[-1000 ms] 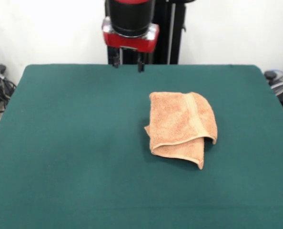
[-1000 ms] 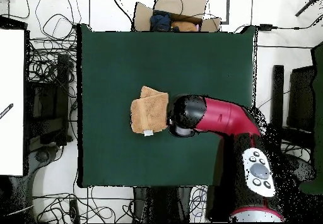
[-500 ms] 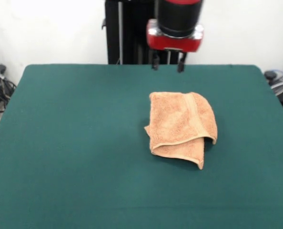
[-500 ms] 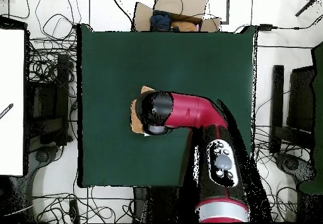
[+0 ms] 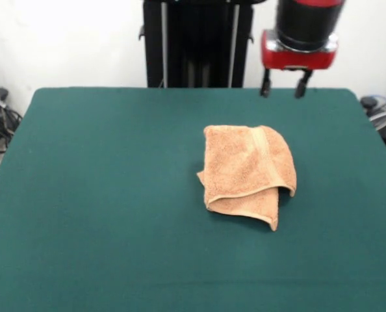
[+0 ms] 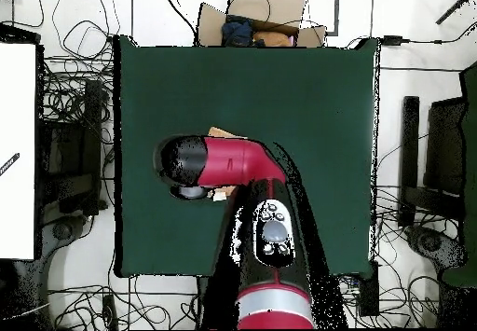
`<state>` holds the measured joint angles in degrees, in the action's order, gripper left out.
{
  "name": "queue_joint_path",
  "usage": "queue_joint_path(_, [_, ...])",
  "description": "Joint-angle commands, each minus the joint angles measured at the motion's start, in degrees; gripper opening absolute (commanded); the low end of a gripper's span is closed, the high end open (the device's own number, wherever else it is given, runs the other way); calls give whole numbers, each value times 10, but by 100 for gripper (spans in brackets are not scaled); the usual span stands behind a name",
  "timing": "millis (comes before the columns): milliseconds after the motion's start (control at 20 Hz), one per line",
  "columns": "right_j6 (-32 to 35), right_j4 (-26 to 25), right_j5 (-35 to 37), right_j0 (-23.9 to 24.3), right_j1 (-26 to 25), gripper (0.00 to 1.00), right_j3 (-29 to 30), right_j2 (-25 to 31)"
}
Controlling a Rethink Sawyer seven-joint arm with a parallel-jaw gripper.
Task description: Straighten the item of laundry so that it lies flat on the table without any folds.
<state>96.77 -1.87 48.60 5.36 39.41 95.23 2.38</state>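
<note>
Towel (image 5: 248, 174) folded on table (image 5: 102, 195), tool (image 5: 283, 84) raised beyond it — fingers apart, empty

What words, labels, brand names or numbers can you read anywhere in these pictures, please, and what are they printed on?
None can be read.
Towel: no lettering shows in the front view; the arm covers most of it in the overhead view.
Arm's control pad: round buttons show, but any markings are too small to read.
Table: plain green, no text.
Gripper: no label visible.
</note>
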Motion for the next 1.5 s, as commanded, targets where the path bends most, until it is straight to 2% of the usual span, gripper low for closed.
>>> queue_joint_path(50, [213, 36, -84, -36, -55, 100, 37, -23])
queue_joint_path(400, [225, 50, -151, -67, -102, 100, 33, -41])
queue_joint_path(900, [235, 68, -224, -103, -185, 100, -5, -68])
queue_joint_path(1500, [211, 66, -290, -112, -225, 100, 1, -80])
